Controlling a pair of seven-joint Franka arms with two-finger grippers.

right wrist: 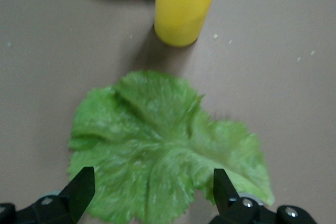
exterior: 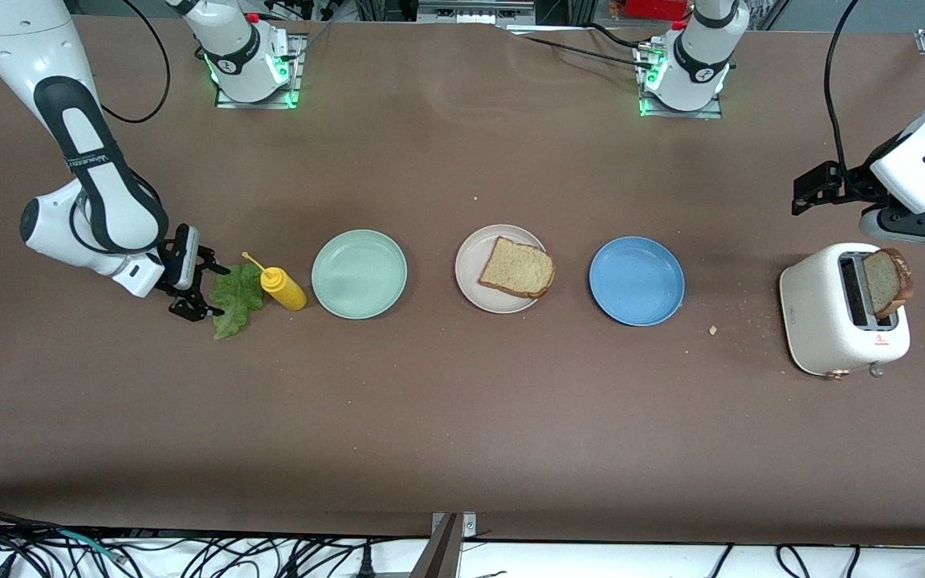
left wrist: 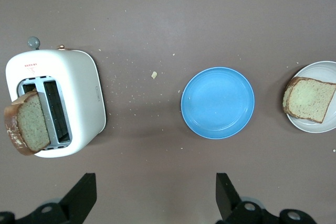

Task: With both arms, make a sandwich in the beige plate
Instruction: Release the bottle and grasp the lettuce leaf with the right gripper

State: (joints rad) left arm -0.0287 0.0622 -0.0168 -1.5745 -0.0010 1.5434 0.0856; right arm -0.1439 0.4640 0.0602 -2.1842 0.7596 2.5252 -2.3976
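One brown toast slice [exterior: 517, 267] lies on the beige plate [exterior: 472, 277] at mid-table. A second toast slice [exterior: 890, 281] stands up out of the white toaster [exterior: 844, 309] at the left arm's end. The green lettuce leaf [exterior: 236, 299] lies flat on the table at the right arm's end. My right gripper [exterior: 207, 291] is open and low at the leaf's edge, with the leaf [right wrist: 157, 145] between its spread fingers [right wrist: 79, 190]. My left gripper [exterior: 809, 189] is open and empty, up in the air beside the toaster [left wrist: 55, 103]. The left wrist view also shows the toaster's slice [left wrist: 26, 129] and the plated slice [left wrist: 310, 98].
A yellow squeeze bottle [exterior: 282, 289] stands right beside the lettuce, close to my right gripper. A mint-green plate [exterior: 359, 274] and a blue plate [exterior: 636, 280] flank the beige plate. Crumbs lie on the table between the blue plate and the toaster.
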